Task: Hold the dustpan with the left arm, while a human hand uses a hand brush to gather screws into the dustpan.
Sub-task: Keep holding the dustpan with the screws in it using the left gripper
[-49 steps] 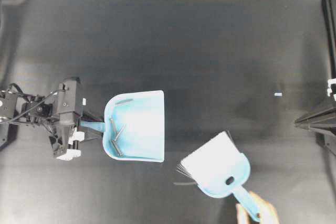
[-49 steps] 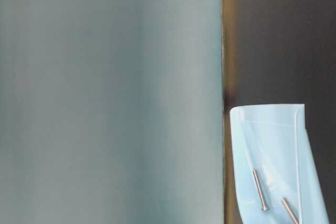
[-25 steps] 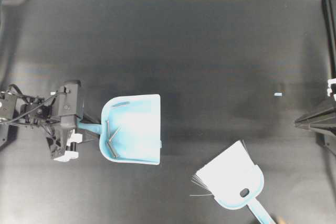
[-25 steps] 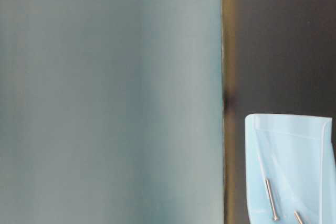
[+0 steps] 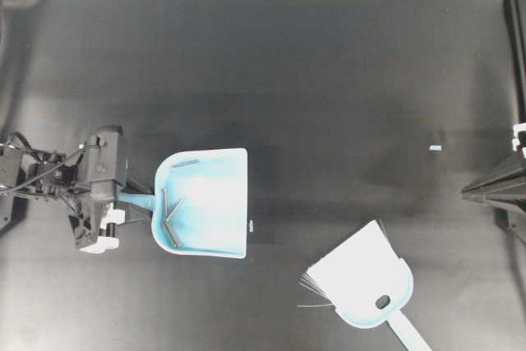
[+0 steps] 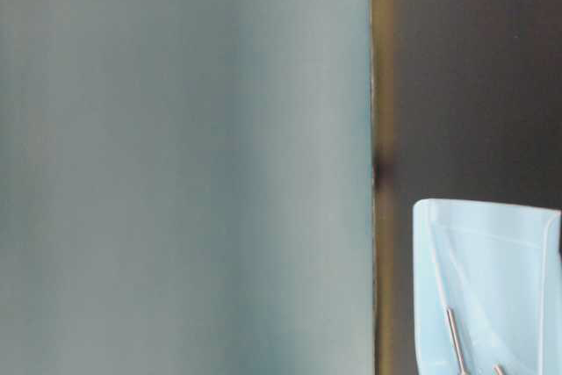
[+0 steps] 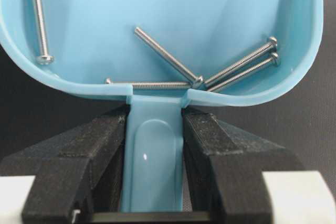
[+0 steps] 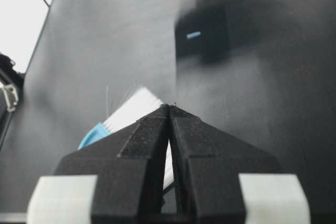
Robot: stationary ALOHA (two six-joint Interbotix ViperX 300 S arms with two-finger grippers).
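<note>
Left wrist cam: left gripper (image 7: 154, 129) is clamping dustpan (image 7: 168, 19) by its handle, prob. tilting it so screws (image 7: 173, 61) are pooling at the back wall w/o spilling. Right gripper (image 8: 169, 109) is idling pinched shut, empty. Hand brush (image 5: 362, 281) is lying apart, lower right.

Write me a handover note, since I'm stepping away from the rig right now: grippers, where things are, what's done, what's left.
Left gripper: shut on the dustpan handle, pan flat side toward the brush.
Right gripper: shut, empty, parked at the right edge.
Screws: five lie inside the dustpan, against its back wall.
Hand brush: on the table, lower right, apart from the dustpan; no human hand in view.
Done: screws gathered.
Left: a small pale fleck by the pan's lip and another far right, too small to identify; check them.
</note>
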